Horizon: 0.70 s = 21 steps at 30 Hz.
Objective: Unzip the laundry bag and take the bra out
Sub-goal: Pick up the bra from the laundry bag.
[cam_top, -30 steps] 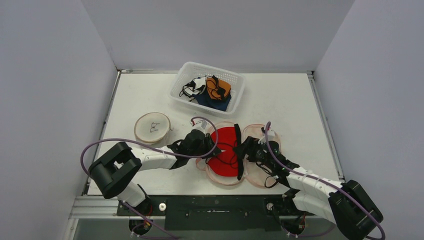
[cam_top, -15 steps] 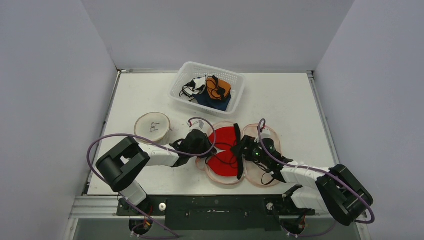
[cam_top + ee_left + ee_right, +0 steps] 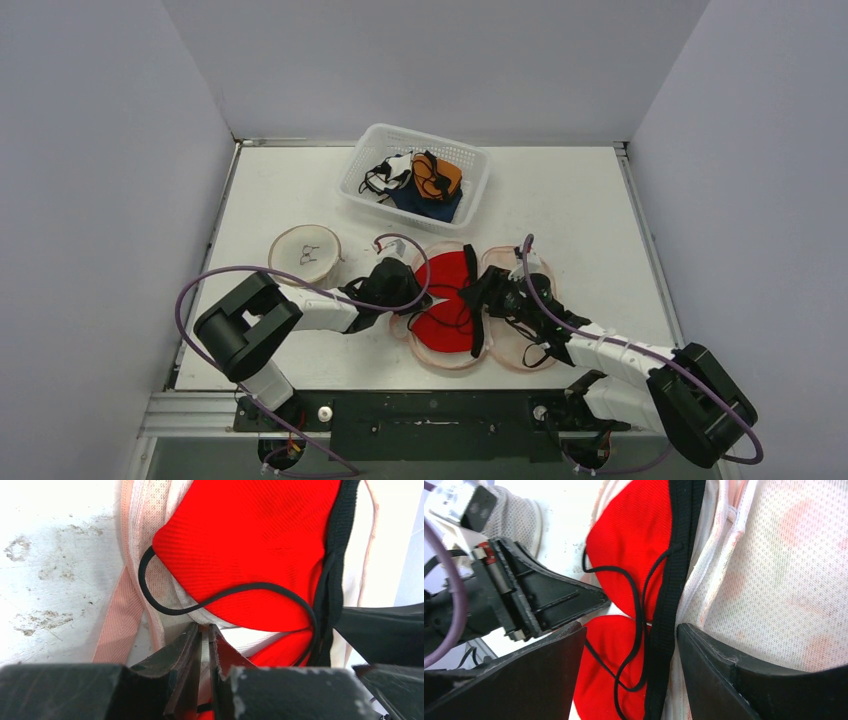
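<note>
Laundry bag (image 3: 774, 560) already unzipped, splayed at the desk's near edge, red bra (image 3: 450, 300) lying inside. Left end effector (image 3: 204, 630) is slightly open at the gap between the bra's cups; right end effector (image 3: 631, 627) gapes astride the black band. Lift-out remains.

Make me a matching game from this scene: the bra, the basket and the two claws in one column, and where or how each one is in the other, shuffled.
1 bra
2 basket
3 left gripper
4 right gripper

A far side of the table, clothes inside
B open, straddling the black band
C red, lying in the opened laundry bag
D slightly open, at the gap between the bra's cups

Pairs: 1-C, 2-A, 3-D, 4-B
</note>
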Tool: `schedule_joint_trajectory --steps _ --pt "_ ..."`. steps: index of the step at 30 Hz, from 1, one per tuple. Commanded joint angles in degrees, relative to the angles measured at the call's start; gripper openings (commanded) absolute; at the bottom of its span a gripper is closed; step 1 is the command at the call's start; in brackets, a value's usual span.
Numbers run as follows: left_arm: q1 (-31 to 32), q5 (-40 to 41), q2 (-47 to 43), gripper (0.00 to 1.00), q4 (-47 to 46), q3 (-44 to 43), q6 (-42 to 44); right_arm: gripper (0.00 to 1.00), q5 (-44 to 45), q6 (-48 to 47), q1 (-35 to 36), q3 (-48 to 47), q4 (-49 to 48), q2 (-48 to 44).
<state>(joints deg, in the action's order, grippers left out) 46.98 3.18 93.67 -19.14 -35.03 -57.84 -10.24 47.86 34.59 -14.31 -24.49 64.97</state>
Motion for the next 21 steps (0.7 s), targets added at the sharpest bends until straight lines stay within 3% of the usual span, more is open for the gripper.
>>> schedule_joint_trajectory --steps 1,7,12,21 --pt "-0.49 0.86 0.36 0.10 -1.43 0.40 0.40 0.68 0.98 -1.37 1.32 -3.08 1.87 -3.38" --pt "-0.49 1.09 -1.80 0.10 0.09 0.53 0.36 0.66 0.66 -1.65 2.58 -3.96 2.24 -3.01" --pt "-0.57 1.48 -6.67 0.10 3.50 0.67 0.62 0.74 5.28 -2.55 2.77 -4.96 8.14 -3.53" --pt "-0.36 -0.38 -18.44 0.13 9.53 -0.10 1.56 0.80 9.00 -3.81 2.82 -5.24 13.70 -8.17"
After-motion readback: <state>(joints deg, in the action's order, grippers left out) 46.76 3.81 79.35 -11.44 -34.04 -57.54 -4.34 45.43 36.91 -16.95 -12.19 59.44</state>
